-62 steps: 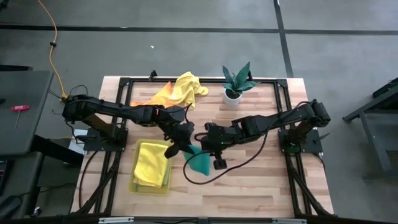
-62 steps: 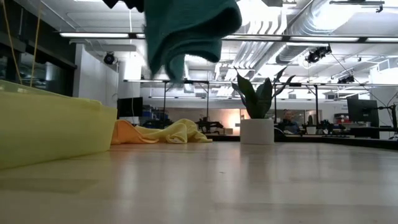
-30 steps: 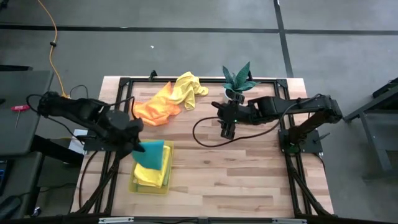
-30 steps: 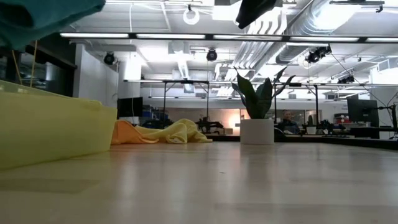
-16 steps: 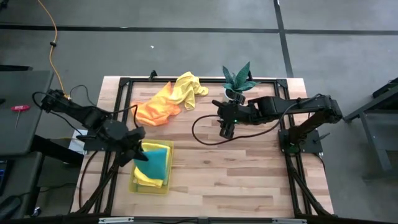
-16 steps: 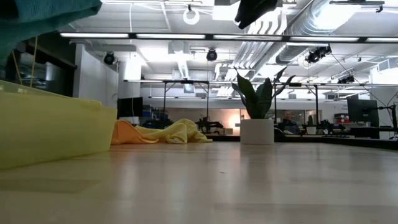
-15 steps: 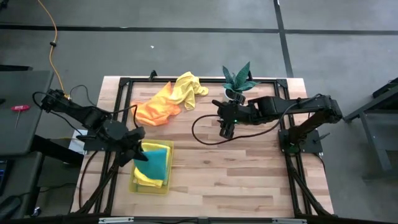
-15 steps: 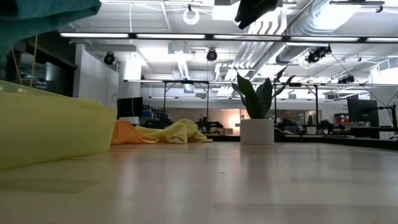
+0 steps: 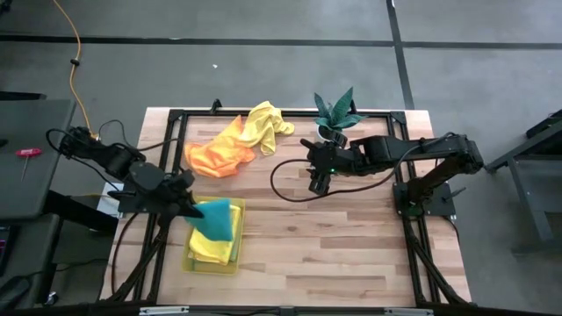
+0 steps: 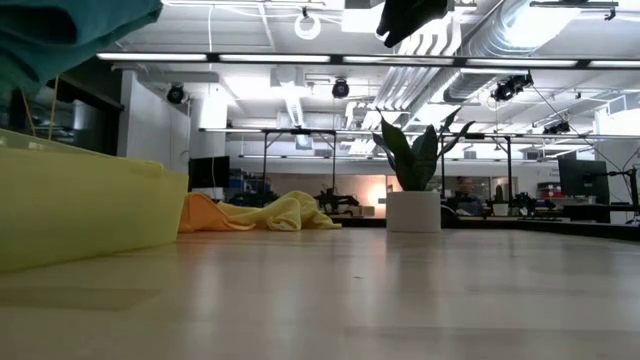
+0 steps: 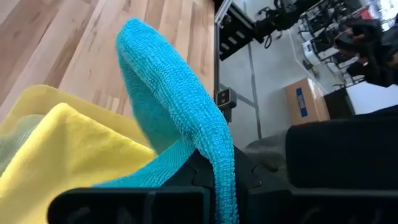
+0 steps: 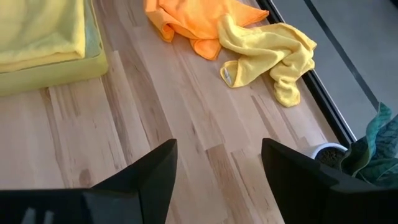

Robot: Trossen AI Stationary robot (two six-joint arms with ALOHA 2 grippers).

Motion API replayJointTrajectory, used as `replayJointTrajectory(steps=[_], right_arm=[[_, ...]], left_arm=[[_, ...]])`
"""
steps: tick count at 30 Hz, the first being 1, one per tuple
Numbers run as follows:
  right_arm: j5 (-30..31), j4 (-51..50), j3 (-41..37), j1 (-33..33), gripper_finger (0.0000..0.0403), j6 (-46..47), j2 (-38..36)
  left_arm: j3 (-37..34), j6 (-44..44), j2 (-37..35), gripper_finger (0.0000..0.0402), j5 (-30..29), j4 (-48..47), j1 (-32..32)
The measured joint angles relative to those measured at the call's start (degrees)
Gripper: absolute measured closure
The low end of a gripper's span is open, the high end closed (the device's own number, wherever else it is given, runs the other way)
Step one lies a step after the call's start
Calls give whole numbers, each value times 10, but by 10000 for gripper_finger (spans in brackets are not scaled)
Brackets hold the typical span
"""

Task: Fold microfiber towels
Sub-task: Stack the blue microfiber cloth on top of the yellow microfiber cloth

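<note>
Bare table (image 9: 351, 237) lying open across centre and right, yellow tray (image 9: 211, 262) blocking front left, crumpled towels (image 9: 237, 140) and potted plant (image 9: 332, 118) crowding the back edge — right gripper (image 9: 316, 185) hovering mid-table.

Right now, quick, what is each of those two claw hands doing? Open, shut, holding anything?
Left gripper: shut on the teal microfiber towel, over the translucent yellow plastic tray.
Right gripper: open, holding nothing, above the bare wooden table.

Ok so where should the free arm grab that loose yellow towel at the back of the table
Judging from above, take the yellow towel at its loose tail nearest the right end effector, coming straight down. That end trails clear onto bare wood, while the other end lies against the orange towel, so pinching there might lift both.
</note>
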Motion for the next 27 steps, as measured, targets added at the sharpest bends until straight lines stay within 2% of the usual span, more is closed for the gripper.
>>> replayJointTrajectory(steps=[13, 16, 18, 22, 27], right_arm=[[0, 0, 0, -1, 176, 26, 0], [0, 0, 0, -1, 176, 26, 0], [0, 0, 0, -1, 176, 26, 0], [0, -3, 0, -1, 176, 26, 0], [11, -7, 0, -1, 176, 26, 0]], left_arm=[[0, 6, -26, 401, 6, -33, 1], [-3, -17, -26, 401, 32, -27, 5], [-26, -58, -26, 401, 72, 7, 10], [-96, -164, -20, 401, 144, 143, 7], [-154, -273, -12, 401, 160, 304, -40]])
